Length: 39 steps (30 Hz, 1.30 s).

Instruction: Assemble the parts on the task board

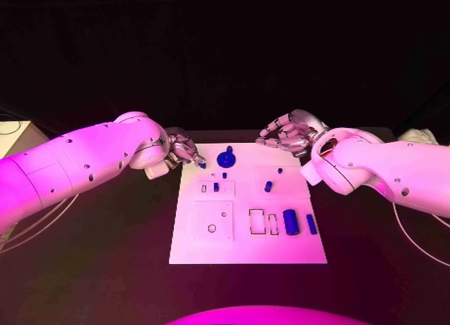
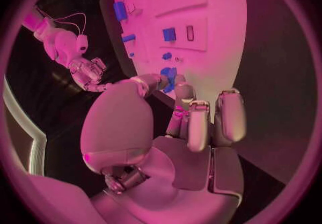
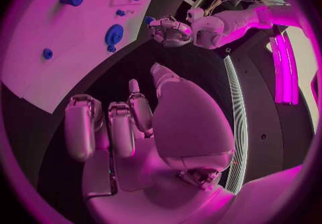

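Board (image 1: pixel 246 252), a flat white plate with rectangular cutouts, lies mid-desk (image 1: pixel 107 271). Small blue parts (image 1: pixel 291 222) sit on it: cylinders and a round disc (image 1: pixel 227 160). Left hand (image 1: pixel 183 152) pinches a small blue piece at the board's far corner; right hand (image 1: pixel 286 133) hangs curled, holding nothing.

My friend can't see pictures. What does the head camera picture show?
Two white robot arms reach toward a white board with small blue parts on a black table. The left hand holds a small blue piece above the board's far corner; the right hand hovers empty beyond it.
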Motion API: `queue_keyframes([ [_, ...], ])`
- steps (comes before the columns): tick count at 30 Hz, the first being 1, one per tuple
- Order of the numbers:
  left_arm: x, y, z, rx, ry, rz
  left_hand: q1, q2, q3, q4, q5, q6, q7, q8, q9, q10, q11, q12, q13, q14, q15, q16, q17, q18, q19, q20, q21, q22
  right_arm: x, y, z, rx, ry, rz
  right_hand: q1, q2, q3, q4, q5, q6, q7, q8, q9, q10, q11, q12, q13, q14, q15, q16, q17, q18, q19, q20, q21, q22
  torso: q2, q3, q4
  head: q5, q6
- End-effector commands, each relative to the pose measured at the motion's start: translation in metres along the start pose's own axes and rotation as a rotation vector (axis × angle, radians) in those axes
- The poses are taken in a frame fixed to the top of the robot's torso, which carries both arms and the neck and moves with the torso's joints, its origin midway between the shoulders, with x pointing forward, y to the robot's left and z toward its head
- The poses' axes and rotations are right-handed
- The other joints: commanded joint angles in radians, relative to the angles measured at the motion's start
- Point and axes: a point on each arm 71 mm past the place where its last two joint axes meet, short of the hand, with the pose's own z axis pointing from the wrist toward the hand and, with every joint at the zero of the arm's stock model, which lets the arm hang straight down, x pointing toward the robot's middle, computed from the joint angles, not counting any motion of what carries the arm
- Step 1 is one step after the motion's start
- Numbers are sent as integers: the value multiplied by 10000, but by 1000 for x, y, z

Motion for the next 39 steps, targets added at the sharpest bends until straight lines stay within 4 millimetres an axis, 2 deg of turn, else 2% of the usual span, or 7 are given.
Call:
queue_keyframes([
  [1,3,-3,-4,-23,-313,-164,-85,5,1777,-1862,62,81,-9,0,-7,381,-266,78,59,841,-54,70,1950,-140,73,5,34,11,0,0,0,-78,84,-82,-115,-11,59,14,48,-73,-11,49,13,-82,-9,-11,337,837,23,-66,1826,168,193,81,-43,1345,-12,7,5,21,-22],
  [7,14,-3,-10,-118,-396,45,-107,-5,1786,-1879,116,112,-22,-2,-2,432,-278,124,133,843,-65,73,1955,-148,101,-4,50,44,0,0,0,-63,69,-82,-115,-11,59,14,48,-73,-11,49,13,-82,-9,-11,337,837,23,-66,1826,168,193,81,-43,1345,0,-5,5,41,-40],
  [11,21,-2,-12,-179,-374,197,-115,-9,1793,-1889,138,127,-29,-2,0,459,-283,149,174,845,-70,76,1960,-150,109,-9,55,53,-1,-1,0,-61,62,-81,-115,-11,59,14,48,-73,-11,49,13,-82,-9,-11,337,837,23,-66,1826,168,193,81,-43,1345,-2,2,13,70,-57],
  [20,38,2,-10,-365,-82,532,-121,-13,1801,-1897,153,140,-35,-2,1,469,-289,154,180,845,-74,76,1959,-152,116,-12,59,62,-1,-1,0,-66,61,-81,-115,-11,59,14,48,-73,-11,49,13,-82,-9,-11,337,837,23,-66,1826,168,193,81,-43,1345,13,-3,-15,102,-99],
  [25,44,5,-8,-413,-19,675,-121,-13,1801,-1897,153,140,-35,-2,1,469,-289,154,180,845,-74,76,1959,-152,116,-12,59,62,0,-1,-1,-68,65,-80,-115,-11,59,14,48,-73,-11,49,13,-82,-9,-11,337,837,23,-66,1826,168,193,81,-43,1345,12,9,-27,114,-110],
  [39,51,6,-6,-406,80,1348,-129,-16,1817,-1910,172,156,-42,-4,3,488,-296,167,204,847,-80,78,1962,-155,130,-18,68,77,-1,-1,-1,-66,71,-79,-115,-11,59,14,48,-73,-11,49,13,-82,-9,-11,337,837,23,-66,1826,168,193,81,-43,1345,20,5,-16,125,-143],
])
